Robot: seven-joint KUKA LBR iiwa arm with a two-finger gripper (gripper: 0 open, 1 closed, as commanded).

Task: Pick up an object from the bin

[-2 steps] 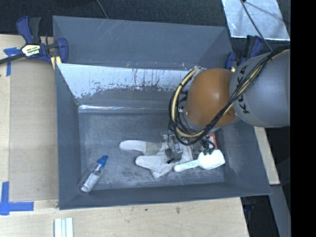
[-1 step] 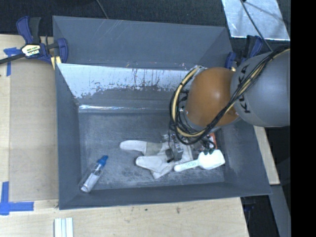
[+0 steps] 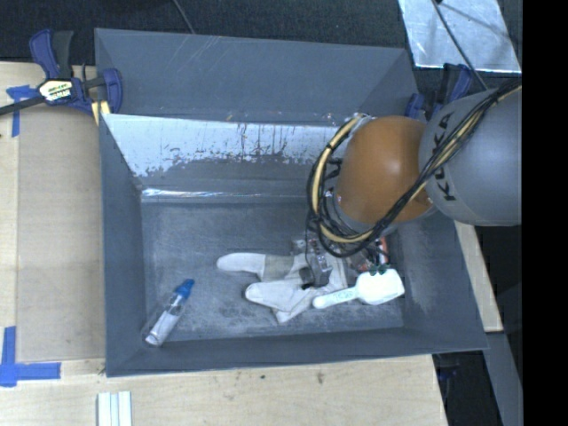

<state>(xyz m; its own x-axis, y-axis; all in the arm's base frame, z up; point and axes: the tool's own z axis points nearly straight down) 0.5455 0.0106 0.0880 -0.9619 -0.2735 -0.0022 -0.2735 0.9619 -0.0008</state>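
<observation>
Down near the front of the bin's floor, right of centre, the gripper point(image 3: 312, 272) sat low over a limp white thing point(image 3: 273, 295), seemingly cloth or a glove, whose lobes spread leftward and toward the front wall. Whether the jaws stood wide, narrow or closed on anything could not be told. Dark hardware and the wrist above hid them, and the spot where they met the white thing was lost in shadow. Just right of it lay a white plastic piece point(image 3: 371, 287) with a thick head and a slim handle. Its handle end either touched or overlapped the cloth; which could not be made out. Above, the orange cover point(image 3: 382, 171) and looped cables point(image 3: 322, 177) masked the floor behind the gripper. Well apart, at the front left, a small clear tube point(image 3: 169, 314) with a blue cap lay tilted. The arm point(image 3: 479, 162) covered part of the right wall of the grey bin point(image 3: 266, 78).
</observation>
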